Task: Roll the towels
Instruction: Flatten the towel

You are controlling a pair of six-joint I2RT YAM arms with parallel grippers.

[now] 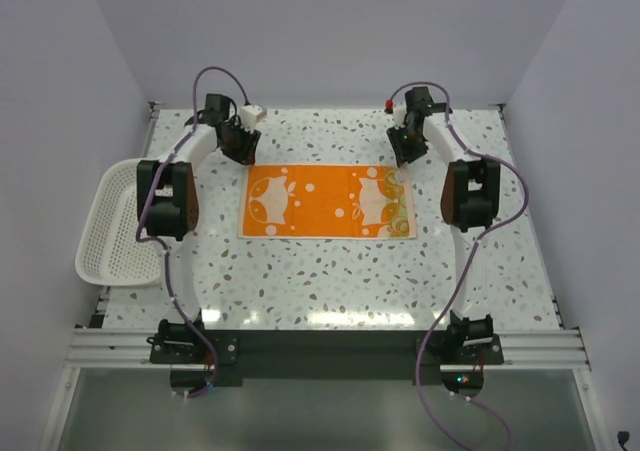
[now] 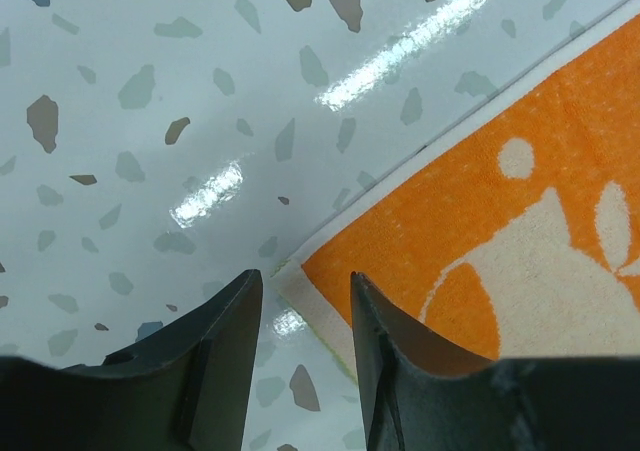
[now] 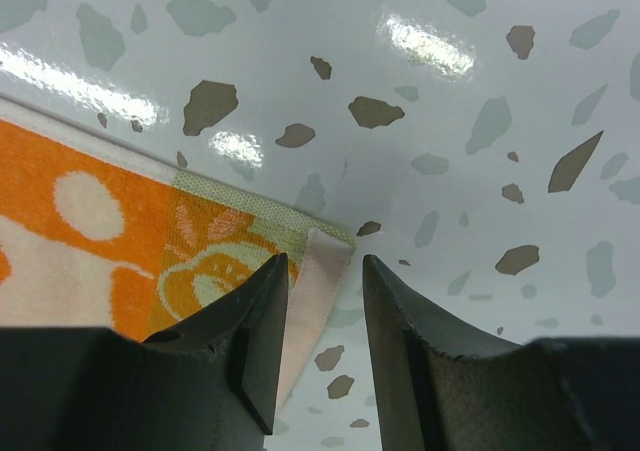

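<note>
Shows, at far left, a white plastic mesh basket point(image 1: 115, 226) at the left edge of a white table with grey and brown speckles point(image 1: 330, 281), partly overhanging that edge. Just right of the basket, the left arm, reaching forward from the near edge of the table. At its end, the left gripper point(image 1: 240, 143), pointed down at the far-left corner of the cloth.

From the left wrist camera: left gripper point(image 2: 305, 281) with jaws apart. Between them, the cream-bordered corner of the cloth, lying flat and not pinched. Cannot tell whether the jaw tips touch the table.

In the middle of the table, an orange and cream terry towel point(image 1: 328, 201). Lies flat and unrolled as a wide rectangle, long side running left to right. Carries pale cream animal-like shapes, small round dots, a cream border and a pale greenish band along its right end.

At right, the right arm, also reaching forward from the near edge. At its end, the right gripper point(image 1: 405, 143), pointed down at the towel's far-right corner.

From the right wrist camera: right gripper point(image 3: 322, 266) with jaws apart, the gap set over that corner. Corner tip curled over, showing a pale pink underside. Not clamped on the cloth.
</note>
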